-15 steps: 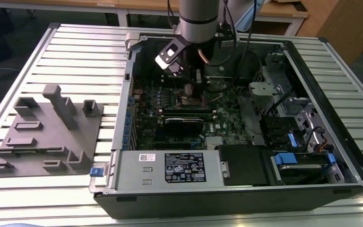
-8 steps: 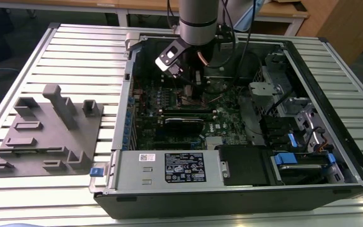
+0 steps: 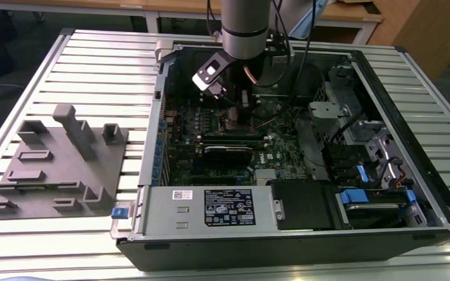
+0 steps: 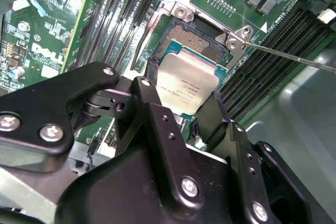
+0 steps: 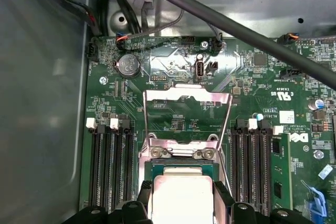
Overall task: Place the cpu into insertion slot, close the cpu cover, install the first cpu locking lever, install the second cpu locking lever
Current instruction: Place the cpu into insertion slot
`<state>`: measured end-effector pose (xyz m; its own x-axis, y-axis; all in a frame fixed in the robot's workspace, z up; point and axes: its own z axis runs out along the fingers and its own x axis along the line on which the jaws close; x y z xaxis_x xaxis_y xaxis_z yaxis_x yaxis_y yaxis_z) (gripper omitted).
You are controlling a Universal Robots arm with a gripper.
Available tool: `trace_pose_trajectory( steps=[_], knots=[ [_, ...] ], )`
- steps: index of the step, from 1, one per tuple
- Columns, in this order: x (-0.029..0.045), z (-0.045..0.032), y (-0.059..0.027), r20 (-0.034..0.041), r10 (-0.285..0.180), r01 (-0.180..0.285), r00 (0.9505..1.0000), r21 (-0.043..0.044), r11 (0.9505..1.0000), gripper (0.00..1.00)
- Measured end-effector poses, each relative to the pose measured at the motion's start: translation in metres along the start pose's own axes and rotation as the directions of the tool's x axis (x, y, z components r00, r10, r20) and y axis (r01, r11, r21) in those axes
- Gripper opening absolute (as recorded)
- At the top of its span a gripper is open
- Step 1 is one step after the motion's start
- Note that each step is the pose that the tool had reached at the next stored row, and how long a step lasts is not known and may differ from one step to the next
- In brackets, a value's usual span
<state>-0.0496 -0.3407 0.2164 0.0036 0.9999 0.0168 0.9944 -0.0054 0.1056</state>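
A slatted metal table [image 3: 92,64] carries an open computer case [image 3: 287,252] lying on its side. In the exterior view a grey fixture block [image 3: 61,170] sits at nine o'clock of the case. The arm [image 3: 245,23] reaches down into the case at twelve o'clock, over the far end of the motherboard [image 3: 276,155].

In the first wrist view the cpu cover [image 5: 187,96] stands swung up and open between the banks of memory slots [image 5: 107,166]. In the second wrist view the gripper [image 4: 185,90] pinches the cpu [image 4: 191,82] by two opposite edges. It holds the cpu just over the insertion slot [image 4: 194,38], whose contact field shows beyond the chip's far edge. A thin locking lever [image 4: 294,59] is swung clear.

The chip looks tilted and offset rather than seated. The likely failure is a release while it is skewed: a corner would land first and bend the contacts. A falling cover could also strike the fingers.
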Motion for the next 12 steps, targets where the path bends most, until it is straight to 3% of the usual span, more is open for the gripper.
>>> trace_pose_trajectory(
  steps=[12],
  knots=[
    [-0.0002,0.0111,-0.0033,0.0000,0.000,0.000,1.0000,0.0000,1.0000,0.54]
  ],
)
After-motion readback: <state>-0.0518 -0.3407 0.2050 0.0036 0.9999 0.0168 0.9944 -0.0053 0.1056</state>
